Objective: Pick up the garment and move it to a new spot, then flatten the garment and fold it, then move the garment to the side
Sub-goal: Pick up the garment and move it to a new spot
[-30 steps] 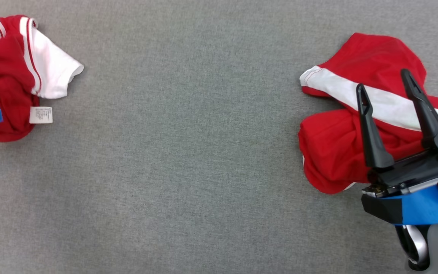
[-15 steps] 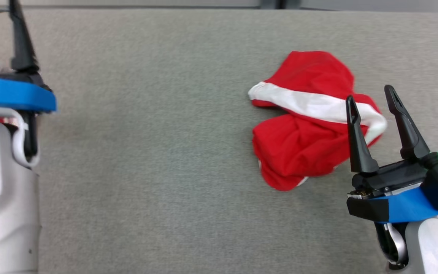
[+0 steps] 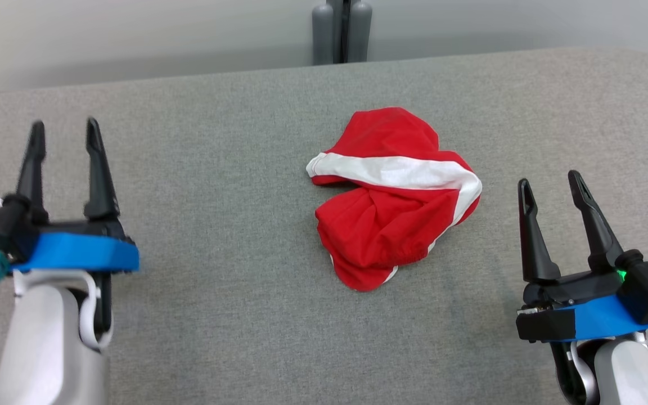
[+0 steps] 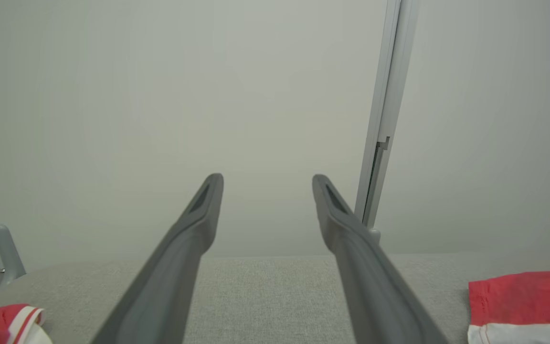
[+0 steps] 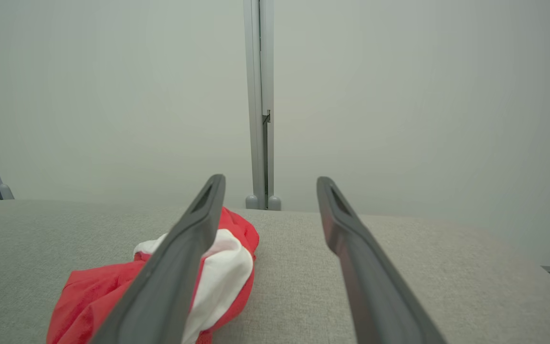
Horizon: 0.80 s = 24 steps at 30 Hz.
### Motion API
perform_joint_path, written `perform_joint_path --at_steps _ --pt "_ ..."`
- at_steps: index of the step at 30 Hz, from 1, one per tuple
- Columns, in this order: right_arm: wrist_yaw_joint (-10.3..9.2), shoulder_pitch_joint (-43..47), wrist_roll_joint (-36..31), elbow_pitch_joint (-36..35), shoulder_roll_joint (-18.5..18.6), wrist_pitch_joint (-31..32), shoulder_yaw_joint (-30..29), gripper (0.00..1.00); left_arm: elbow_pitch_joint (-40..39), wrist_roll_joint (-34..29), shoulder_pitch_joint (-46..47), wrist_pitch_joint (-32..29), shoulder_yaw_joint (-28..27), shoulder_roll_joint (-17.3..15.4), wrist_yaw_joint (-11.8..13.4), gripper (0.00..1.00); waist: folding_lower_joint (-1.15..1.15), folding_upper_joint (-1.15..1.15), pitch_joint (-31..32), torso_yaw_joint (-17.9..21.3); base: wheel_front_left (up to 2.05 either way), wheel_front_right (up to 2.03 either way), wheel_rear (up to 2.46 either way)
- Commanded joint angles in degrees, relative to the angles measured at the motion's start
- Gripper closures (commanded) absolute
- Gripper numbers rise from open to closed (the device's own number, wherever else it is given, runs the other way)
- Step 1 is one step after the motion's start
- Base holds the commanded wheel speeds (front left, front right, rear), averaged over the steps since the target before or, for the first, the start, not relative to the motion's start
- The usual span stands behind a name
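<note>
Grey bench is sitting under a pale wall, with a grey post at top centre. Garment, red with a white band, is lying crumpled at frame centre, nothing touching it. Left tool is hovering lower left, right tool lower right. Both are standing open, fingers apart, gripping nothing, apart from the garment.

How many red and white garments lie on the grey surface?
2. One crumpled garment lies in the middle of the head view; a second garment sits in the left wrist view's lower left corner, mostly cut off.
</note>
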State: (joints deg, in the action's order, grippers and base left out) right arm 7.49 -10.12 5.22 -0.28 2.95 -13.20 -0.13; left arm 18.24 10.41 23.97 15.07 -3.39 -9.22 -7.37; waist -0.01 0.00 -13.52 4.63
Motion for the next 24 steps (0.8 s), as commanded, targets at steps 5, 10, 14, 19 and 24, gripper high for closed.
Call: perform_joint_path --at_steps 5,10,14,19,24 --pt "0.01 1.21 0.39 2.61 -0.07 -0.61 -1.18 0.00 -2.36 -0.97 -5.97 0.15 -0.64 1.23 0.25 0.00 0.01 0.00 2.35 -0.22 0.00 0.00 0.00" --pt "0.01 2.06 0.27 4.79 -0.07 -0.87 -1.87 0.00 -3.89 -1.64 -10.21 0.15 -1.08 2.08 0.96 0.00 0.01 0.00 4.11 -1.35 0.00 0.00 0.00" --pt "0.01 2.60 0.21 6.31 -0.05 -0.91 -2.03 0.00 -4.55 -2.11 -13.01 0.15 -1.65 2.56 1.41 0.00 0.01 0.00 5.63 -2.15 0.00 0.00 0.00" --pt "0.01 3.54 -0.15 8.24 -0.05 -0.61 -2.42 0.00 -4.92 -2.99 -16.01 0.15 -1.57 2.92 1.72 0.00 0.01 0.00 7.13 -3.15 0.00 0.00 0.00" --pt "0.01 4.11 -0.16 9.71 -0.04 -0.46 -2.72 0.00 -4.96 -3.36 -17.85 0.15 -1.41 3.12 1.82 0.00 0.01 0.00 8.32 -3.97 0.00 0.00 0.00"
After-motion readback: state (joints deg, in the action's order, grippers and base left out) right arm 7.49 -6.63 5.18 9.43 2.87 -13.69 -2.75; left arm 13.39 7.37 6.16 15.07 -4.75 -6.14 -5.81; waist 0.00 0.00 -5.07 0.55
